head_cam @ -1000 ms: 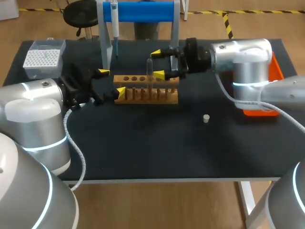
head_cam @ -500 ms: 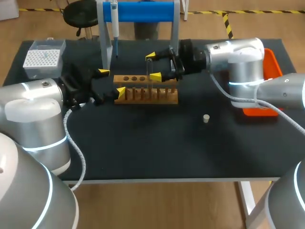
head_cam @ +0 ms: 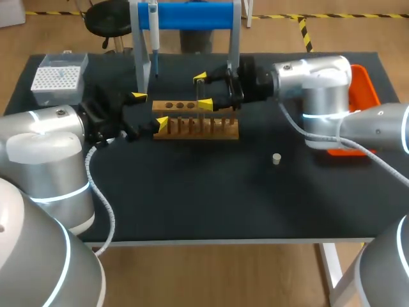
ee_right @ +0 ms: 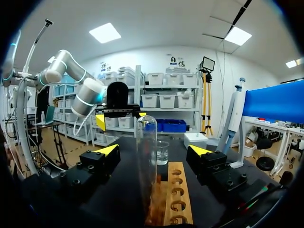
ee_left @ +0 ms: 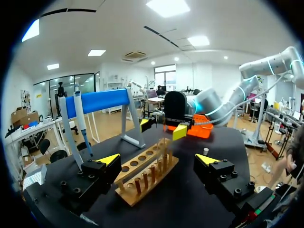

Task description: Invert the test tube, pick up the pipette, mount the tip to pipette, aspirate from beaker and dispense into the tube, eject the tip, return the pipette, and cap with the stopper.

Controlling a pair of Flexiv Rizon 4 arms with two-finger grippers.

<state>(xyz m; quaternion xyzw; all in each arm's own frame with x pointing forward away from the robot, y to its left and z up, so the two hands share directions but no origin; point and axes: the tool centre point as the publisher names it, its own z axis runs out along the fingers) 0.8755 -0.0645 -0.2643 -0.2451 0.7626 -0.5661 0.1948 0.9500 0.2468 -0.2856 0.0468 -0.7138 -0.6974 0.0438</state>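
Tube (ee_right: 146,151), clear and with its rounded end up, stands upright on the rack (head_cam: 195,122) toward the table's (head_cam: 204,198) far edge. It sits between the right gripper's fingers, which touch it on neither side.

A tip box (head_cam: 57,77) sits at the far-left corner. The left gripper (head_cam: 148,110) hangs at the rack's left end with its fingers spread wide, holding nothing. From the right wrist, a beaker (ee_right: 161,153) shows on the table just past that end of the rack. At the far edge the pipette (head_cam: 153,31) hangs upright on the stand (head_cam: 186,15), behind the rack.

The right gripper (head_cam: 203,91) comes in over the rack's middle, open around the tube. A stopper (head_cam: 276,158) lies alone on the table, right of the rack and nearer the front. An orange tray (head_cam: 365,96) lies at the right edge, partly behind the right arm.
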